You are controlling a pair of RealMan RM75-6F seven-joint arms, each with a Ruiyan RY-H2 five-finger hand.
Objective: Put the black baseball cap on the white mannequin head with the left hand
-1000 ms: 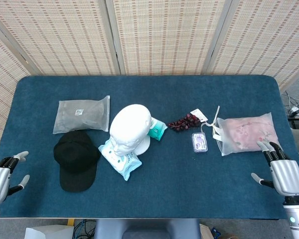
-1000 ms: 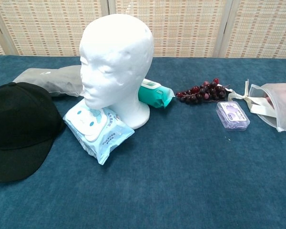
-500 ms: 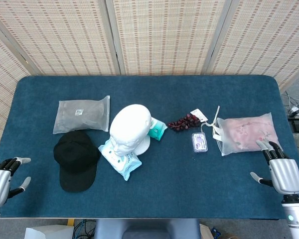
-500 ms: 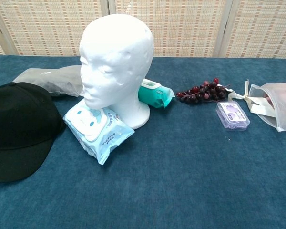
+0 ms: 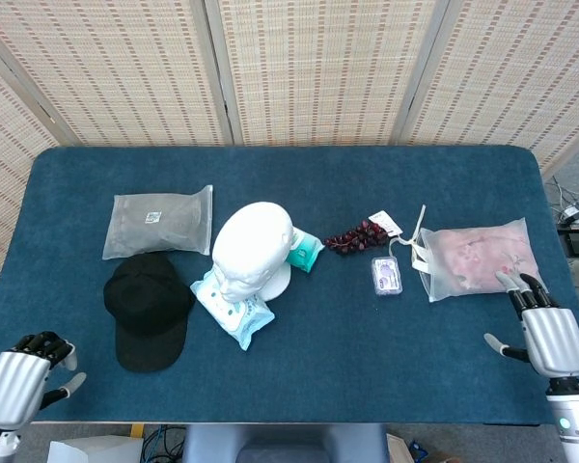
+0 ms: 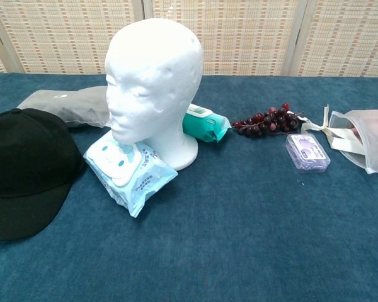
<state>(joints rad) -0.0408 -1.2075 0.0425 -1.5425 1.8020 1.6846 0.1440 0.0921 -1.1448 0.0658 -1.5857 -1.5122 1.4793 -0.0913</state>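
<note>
The black baseball cap (image 5: 147, 309) lies flat on the blue table, brim toward the near edge, just left of the white mannequin head (image 5: 251, 249). The chest view shows the cap (image 6: 22, 170) at the far left and the upright mannequin head (image 6: 154, 82) facing left. My left hand (image 5: 24, 374) hovers at the near left corner, well apart from the cap, fingers loosely bent and holding nothing. My right hand (image 5: 550, 338) is at the near right edge, fingers spread and empty. Neither hand shows in the chest view.
A light blue wipes pack (image 5: 234, 313) leans against the mannequin's base, with a teal pack (image 5: 304, 249) behind it. A grey packet (image 5: 159, 222) lies beyond the cap. Grapes (image 5: 357, 234), a small purple case (image 5: 387, 275) and a pink bag (image 5: 478, 258) sit to the right.
My left hand has moved right and toward the near table edge, with its fingers bending in a little. The right hand and all objects stay where they were.
</note>
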